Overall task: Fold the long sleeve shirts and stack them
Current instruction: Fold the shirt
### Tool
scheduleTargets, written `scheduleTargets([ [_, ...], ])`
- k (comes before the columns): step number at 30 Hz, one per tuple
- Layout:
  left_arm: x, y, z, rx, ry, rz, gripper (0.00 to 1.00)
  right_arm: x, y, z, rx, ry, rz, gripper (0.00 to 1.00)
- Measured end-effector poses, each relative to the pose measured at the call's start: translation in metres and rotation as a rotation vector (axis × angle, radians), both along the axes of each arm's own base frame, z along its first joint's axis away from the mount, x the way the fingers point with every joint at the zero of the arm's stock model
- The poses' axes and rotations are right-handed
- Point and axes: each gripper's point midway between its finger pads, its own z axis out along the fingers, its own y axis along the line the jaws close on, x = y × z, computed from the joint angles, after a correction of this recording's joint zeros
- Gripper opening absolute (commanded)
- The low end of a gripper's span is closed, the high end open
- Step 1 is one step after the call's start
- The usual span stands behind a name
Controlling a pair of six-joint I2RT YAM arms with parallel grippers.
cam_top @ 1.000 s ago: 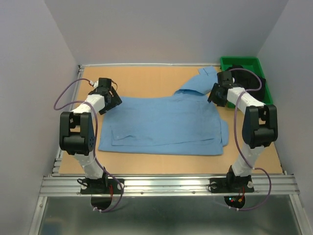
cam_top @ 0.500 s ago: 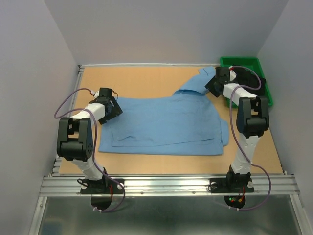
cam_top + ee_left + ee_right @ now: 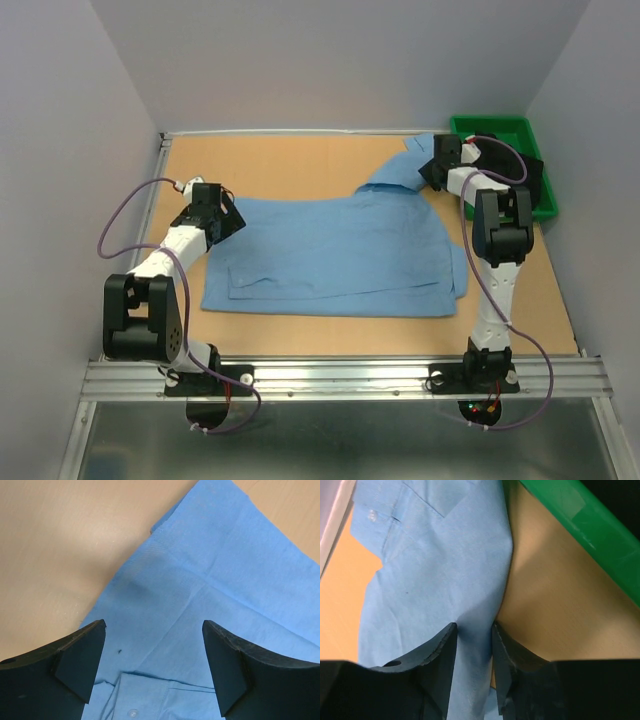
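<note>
1. Your right gripper (image 3: pixel 474 626) pinched the shirt (image 3: pixel 340 255) by its sleeve (image 3: pixel 445 570) beside the green bin (image 3: pixel 580 525), probably to fold it inward.
2. Your left gripper (image 3: pixel 154 625) hung spread over the far-left corner (touching nothing), shirt flat mid-table.

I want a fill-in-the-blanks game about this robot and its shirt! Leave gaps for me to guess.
1. The shirt spread on the table is light ____.
2. The right tool is shut on the shirt's long ____.
3. The left tool holds nothing; its jaws stand wide ____ over the shirt.
4. The bin in the far right corner is ____.

Missing words: blue, sleeve, open, green.
</note>
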Motion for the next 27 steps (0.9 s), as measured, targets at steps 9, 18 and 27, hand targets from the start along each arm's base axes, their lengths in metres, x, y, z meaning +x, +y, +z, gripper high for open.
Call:
scheduleTargets([
  [9, -0.009, 0.004, -0.013, 0.021, 0.022, 0.003, 0.9, 0.007, -0.005, 0.007, -0.132, 0.021, 0.091, 0.02],
  [18, -0.009, 0.005, -0.015, 0.029, 0.019, -0.001, 0.9, 0.065, 0.094, 0.138, -0.61, -0.207, 0.477, 0.29],
  [27, -0.009, 0.004, -0.015, 0.026, 0.019, -0.004, 0.9, -0.003, 0.297, 0.074, -0.858, -0.199, 1.065, 0.69],
])
